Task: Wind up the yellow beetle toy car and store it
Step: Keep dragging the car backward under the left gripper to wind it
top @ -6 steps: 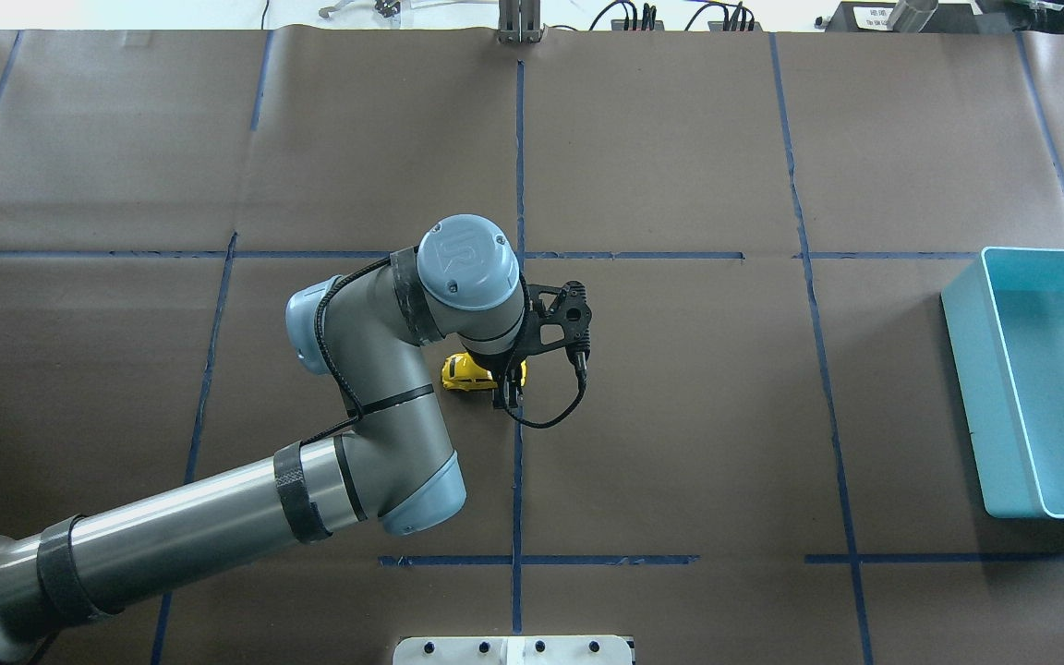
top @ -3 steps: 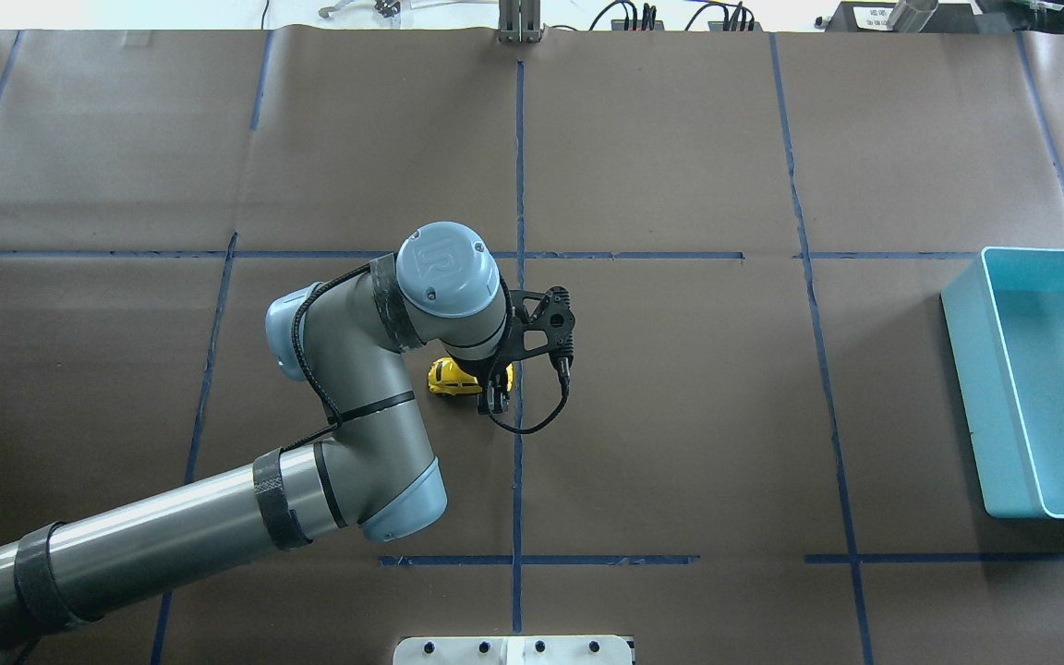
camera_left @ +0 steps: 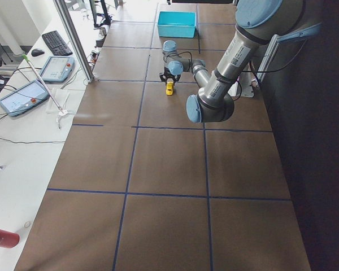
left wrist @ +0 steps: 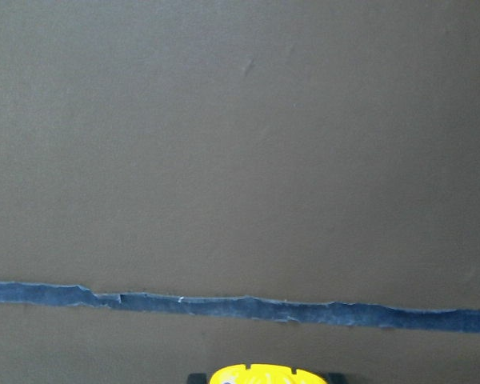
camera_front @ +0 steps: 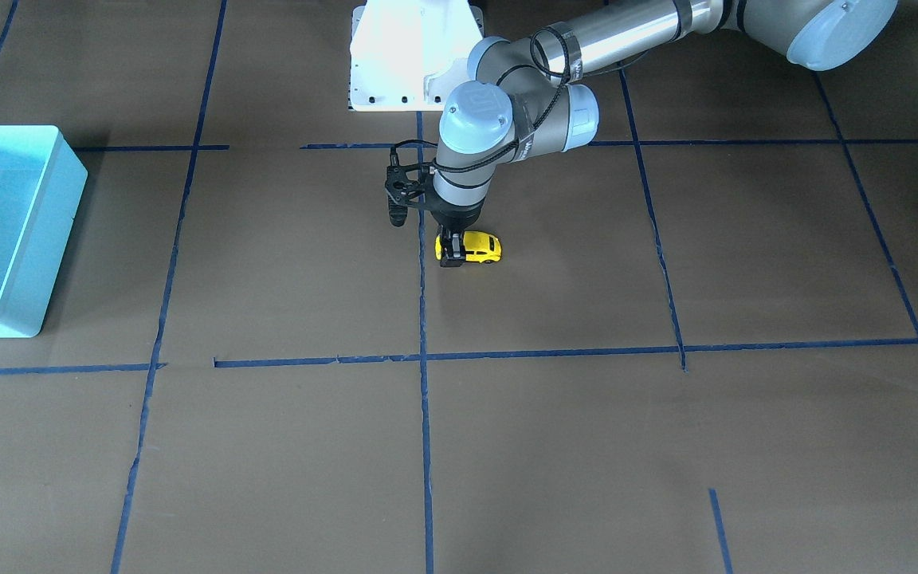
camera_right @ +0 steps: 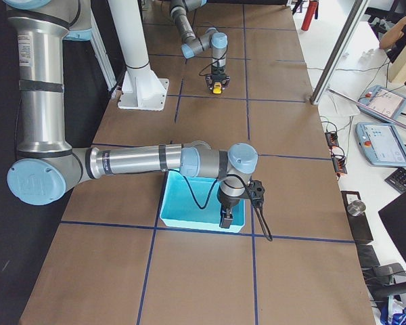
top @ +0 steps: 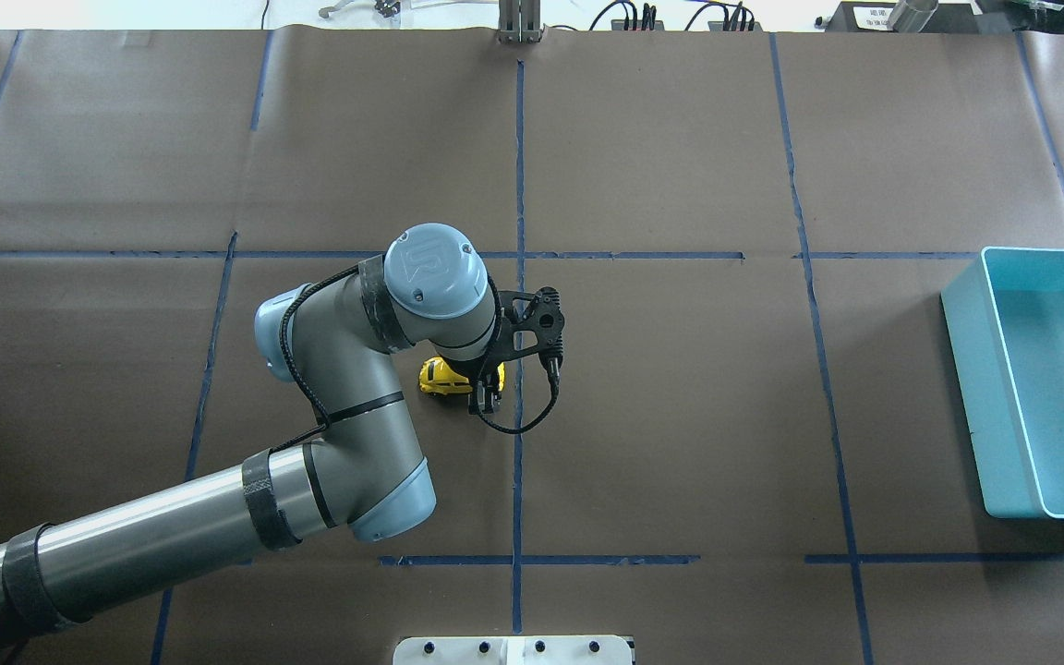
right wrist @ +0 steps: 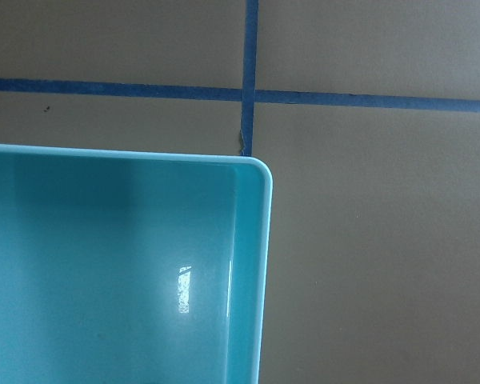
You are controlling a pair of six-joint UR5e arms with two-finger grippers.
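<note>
My left jaws point straight down and are closed across one end of the yellow toy car (camera_front: 481,247). The car sits wheels-down near the middle of the surface, just beside a blue tape line (camera_front: 425,319) and well apart from every edge. My right jaws hang over one corner of the turquoise bin (top: 964,369) at the right end of the surface; only a side view shows them, so I cannot tell how far apart they stand.
</note>
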